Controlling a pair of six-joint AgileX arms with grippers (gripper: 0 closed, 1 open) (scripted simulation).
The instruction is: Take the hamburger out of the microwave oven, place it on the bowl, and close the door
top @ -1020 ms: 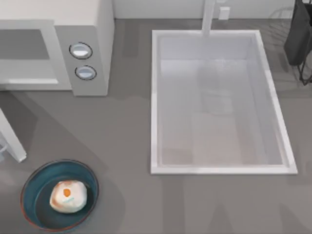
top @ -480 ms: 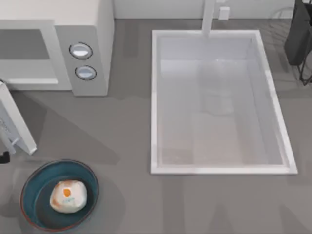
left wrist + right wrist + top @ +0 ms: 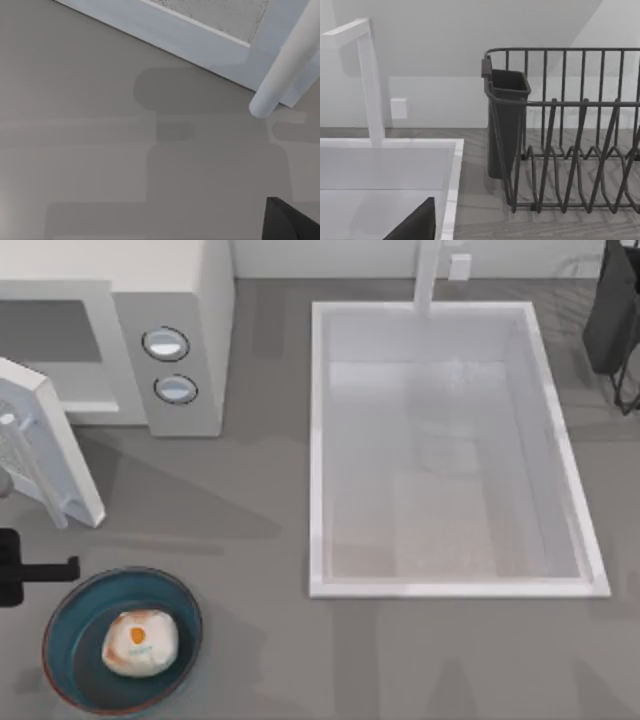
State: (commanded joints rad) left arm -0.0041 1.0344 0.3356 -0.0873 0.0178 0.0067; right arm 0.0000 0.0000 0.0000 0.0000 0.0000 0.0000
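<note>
Grey table (image 3: 260, 540): hamburger (image 3: 140, 642) in bowl (image 3: 70, 660); door (image 3: 45, 445) ajar.

Door (image 3: 210, 35) edge above grey table (image 3: 75, 150)

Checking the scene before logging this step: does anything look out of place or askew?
Only the door: it stands partly open, angled out from the microwave at the table's left. The hamburger sits upright inside the bowl, nothing is spilled, and the sink looks orderly.
</note>
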